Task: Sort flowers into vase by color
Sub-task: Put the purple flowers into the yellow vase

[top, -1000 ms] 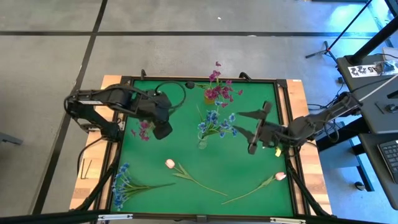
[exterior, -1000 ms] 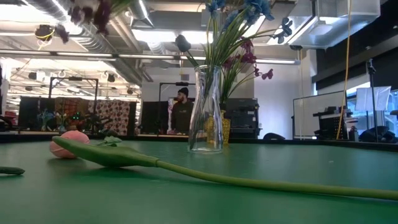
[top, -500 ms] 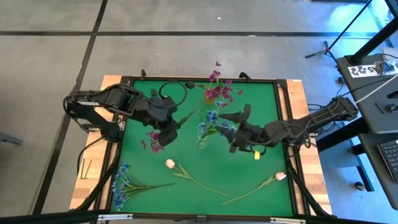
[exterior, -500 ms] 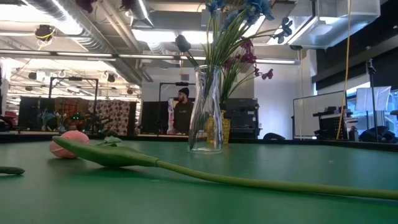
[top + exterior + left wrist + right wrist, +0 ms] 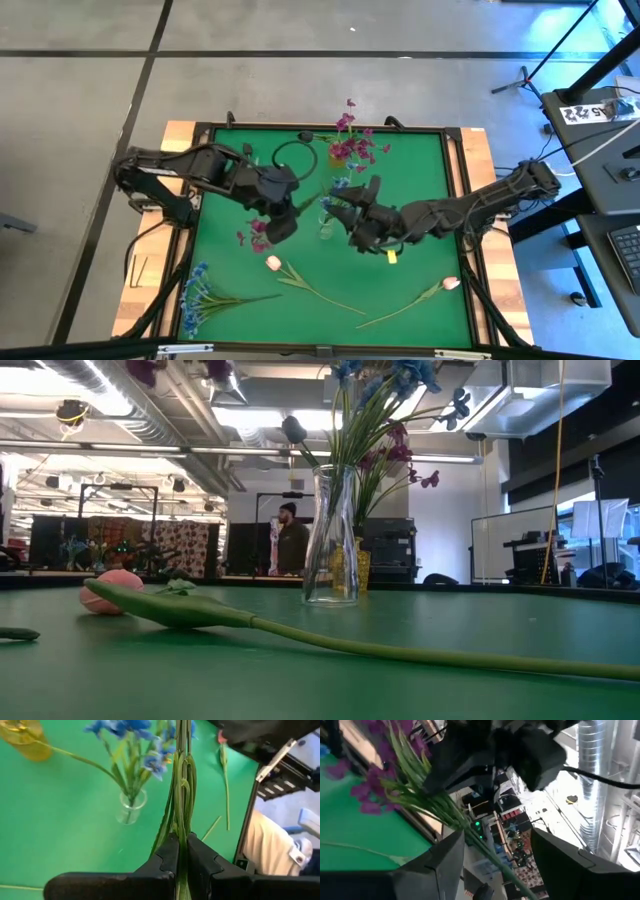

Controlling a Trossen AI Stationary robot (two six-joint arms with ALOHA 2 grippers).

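Observation:
My left gripper [image 5: 280,218] is shut on a magenta-purple spray [image 5: 255,234] held above the table's middle. The blossoms lie toward the near left and the green stems [image 5: 308,198] reach toward my right gripper [image 5: 350,208]. That gripper is open, and in the right wrist view its fingers [image 5: 451,857] stand on either side of the stems [image 5: 485,851]; I cannot tell whether they touch. A clear vase [image 5: 325,228] of blue flowers stands beside both grippers. An amber vase [image 5: 338,153] with purple flowers stands farther back. My left gripper pinches the bundle of green stems [image 5: 180,832] between its two fingers, at a point past the blossoms. The fingers slant down from the table's left, and the stems run out ahead between them. The spray is lifted clear of the table.
Two white-pink tulips [image 5: 273,263] [image 5: 449,283] lie on the green mat near the front, their stems pointing inward. A blue spray [image 5: 196,296] lies at the near left corner. A dark-budded stem [image 5: 305,136] leans out of a vase toward the far edge. A person stands in the room beyond [image 5: 288,545].
My left gripper has carried the purple spray toward the table's middle and near side and tipped, so the stems swung toward the right arm. My right gripper has moved toward the table's left, rolled, and come up around the stems' free end.

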